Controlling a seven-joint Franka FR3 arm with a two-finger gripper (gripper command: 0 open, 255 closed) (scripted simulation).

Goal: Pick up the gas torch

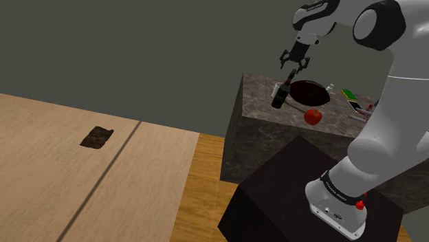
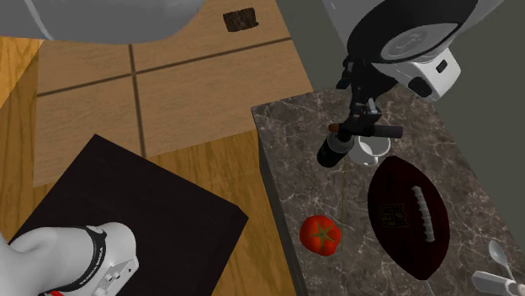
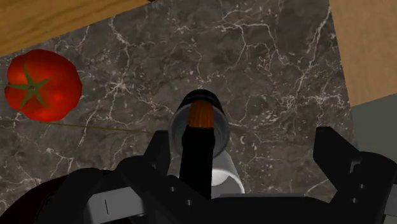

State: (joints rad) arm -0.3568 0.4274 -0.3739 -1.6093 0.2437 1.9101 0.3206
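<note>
Now, our 2 fingers (image 3: pixel 332 149) stand wide apart, holding nothing. The gripper (image 3: pixel 243 143) hovers above the torch (image 3: pixel 198 124), which stands upright on the counter (image 3: pixel 267 57) near the tomato (image 3: pixel 43 84). We should centre over its body, then drop straight down before closing.

No word or number can be read anywhere. The football (image 2: pixel 405 244), lying near the torch (image 2: pixel 331 153) on the same counter, carries a dark printed panel beside its laces, but the marks are too small to make out. A dark band (image 1: pixel 337 187) round the foot of the arm, well apart from the torch, bears a line of fine white lettering that is likewise illegible.
</note>
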